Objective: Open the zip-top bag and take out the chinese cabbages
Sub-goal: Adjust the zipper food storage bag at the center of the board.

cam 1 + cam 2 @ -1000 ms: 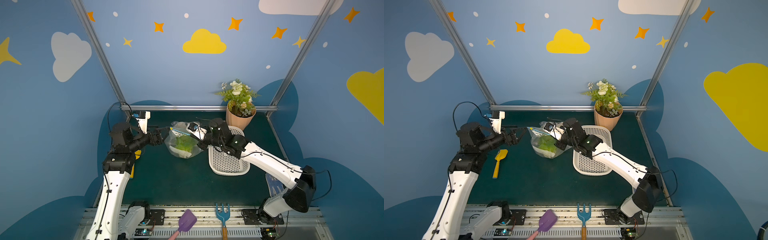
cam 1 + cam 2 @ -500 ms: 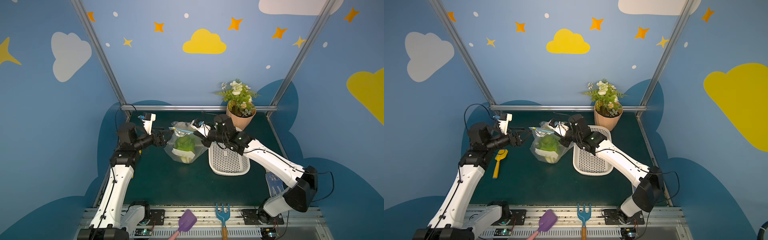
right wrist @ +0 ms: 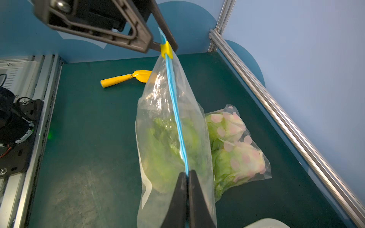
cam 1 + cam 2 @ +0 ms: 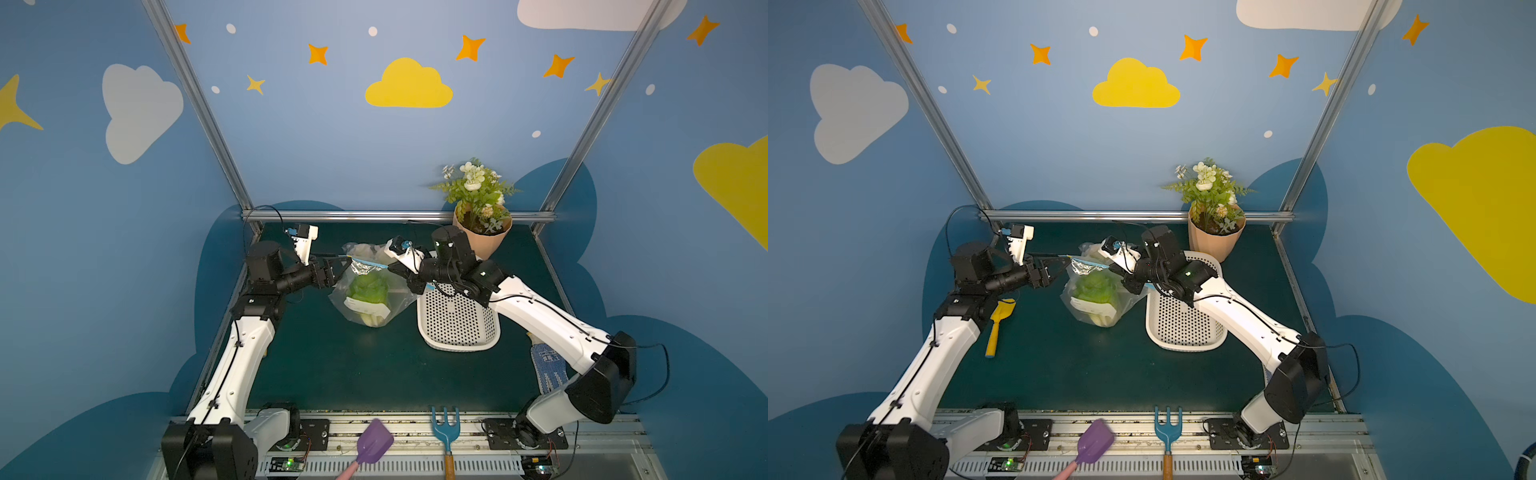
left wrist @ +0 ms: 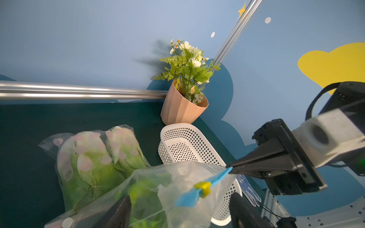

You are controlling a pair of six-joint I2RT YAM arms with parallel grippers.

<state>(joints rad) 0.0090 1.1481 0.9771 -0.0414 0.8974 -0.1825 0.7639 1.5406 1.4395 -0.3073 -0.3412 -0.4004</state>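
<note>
Starting nearest the camera, well in front of the zip-top bag (image 4: 397, 297), a purple shovel (image 4: 374, 442) and a blue hand rake (image 4: 445, 428) lie at the front rail. A blue-dotted white glove (image 4: 548, 368) lies to the bag's right, by the right arm's base. A yellow trowel (image 4: 998, 322) lies on the dark green mat (image 4: 332, 365) to the bag's left, well apart from it. The clear bag itself hangs stretched between the two arms, its blue zip strip (image 3: 175, 110) uppermost and taut; whether its bottom rests on the mat cannot be told. The chinese cabbages (image 4: 368, 290) sit inside it, green leaves up and whitish stem ends down, their count unclear through the plastic. The right gripper (image 3: 187, 174) is clamped on the strip's right end. At the strip's other end the left gripper (image 4: 345, 267) stands with its jaws apart, straddling the yellow slider (image 3: 166, 50). Between the slider and the right gripper the strip shows as a single line. Just right of the bag stands a white perforated basket (image 4: 459, 348). Behind the bag a second, pink-spotted bag (image 3: 237, 150) of pale green heads lies on the mat. Farther back and to the right, a potted plant with white flowers (image 4: 478, 199) stands in the corner.
</note>
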